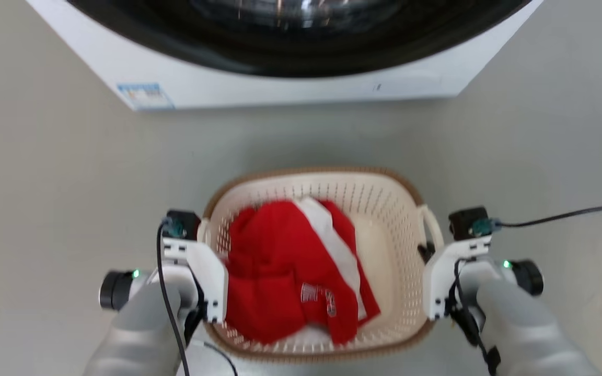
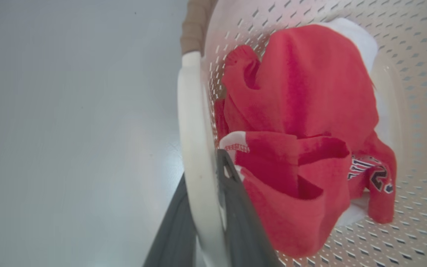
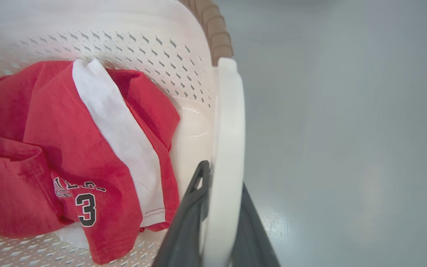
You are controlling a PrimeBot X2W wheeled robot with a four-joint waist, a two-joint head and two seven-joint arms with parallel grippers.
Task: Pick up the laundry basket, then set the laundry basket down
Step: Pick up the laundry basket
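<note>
Now left gripper (image 2: 203, 174) and right gripper (image 3: 222, 181) each clamp a side handle of the laundry basket (image 1: 363, 196); red shirt (image 3: 87, 148) inside reads "3"; washer (image 1: 280, 86) sticker (image 1: 146, 95) too blurred to read.

White washing machine (image 1: 280, 89) with dark door on grey floor (image 1: 45, 183); crumpled red jersey (image 1: 275, 261), white cloth (image 1: 332, 240)

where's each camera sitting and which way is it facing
Head view: on the head, looking down at the laundry basket before the washing machine; left arm, right arm show.
Left wrist view: on that wrist, along the left gripper clamping the left handle.
Right wrist view: likewise, right gripper, right handle.
All share the red garment.
</note>
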